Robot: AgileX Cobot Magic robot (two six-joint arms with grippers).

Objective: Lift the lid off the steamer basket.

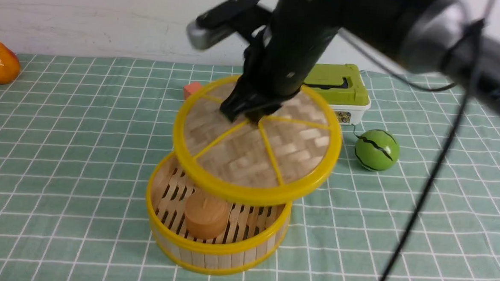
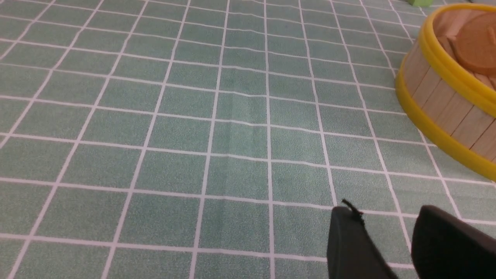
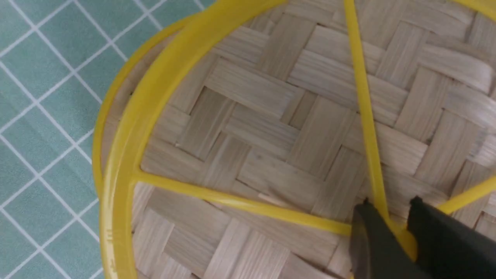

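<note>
Black right gripper [image 1: 253, 117] nearly closed on small yellow hub of round woven-bamboo lid with yellow plastic rim [image 1: 253, 196], lid raised, overlapping far side of round bamboo-slat steamer basket with yellow rings [image 1: 216, 258]; orange-brown lump [image 1: 206, 215] inside on slats; black left gripper [image 2: 387, 240] parted, empty

Right gripper [image 3: 389, 223]: fingers closed on a held piece, one finger pressed to each side of it, fingertips a narrow gap apart. Front view shows those fingers pointing downward, the dark wrist [image 1: 300, 44] above them, and the right arm [image 1: 380, 19] rising from there toward its own right side, partly blurred. Left gripper [image 2: 387, 224]: fingers parted, visible gap between the tips, nothing gripped.
</note>
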